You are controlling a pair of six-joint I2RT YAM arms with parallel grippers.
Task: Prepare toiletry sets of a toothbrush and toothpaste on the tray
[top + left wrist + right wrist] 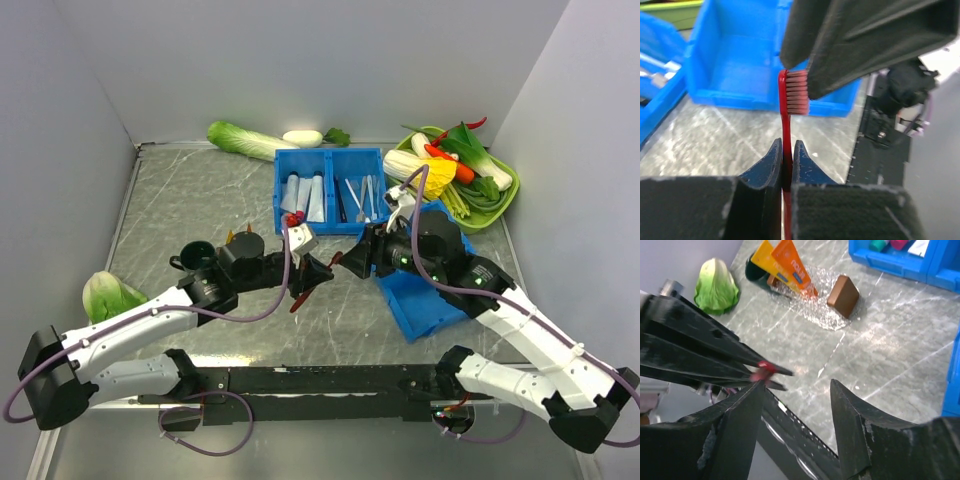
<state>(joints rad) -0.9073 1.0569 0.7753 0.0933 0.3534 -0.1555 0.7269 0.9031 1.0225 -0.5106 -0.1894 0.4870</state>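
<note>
The left hand [786, 150] is clenched on the toothbrush [785, 117], pinching its dark red handle between both fingertips, with the brush standing upright in the left wrist view and its bristle head pointing to the right. The brush is held clear of the grey marbled table [715, 135], out in front of an open blue bin [740, 60] and between the 2 arms. The right hand [797, 390] is released, its 2 fingers spread wide apart and grasping nothing. One of its dark fingers [865, 40] sits just beside the bristles, though whether it touches them cannot be told. From the right wrist view, the red tip of the brush shows at the point of the left hand's dark wedge, just beside the right hand's own finger. Well apart from both hands, the tray [815, 302] shows as a faint frosted patch on the table. The orange toothpaste tube [792, 265] and the yellow toothpaste tube [764, 259] stand side by side with their lower ends on it, and a brown block [842, 295] rests at its edge. A green cabbage [715, 287] sits nearby.
</note>
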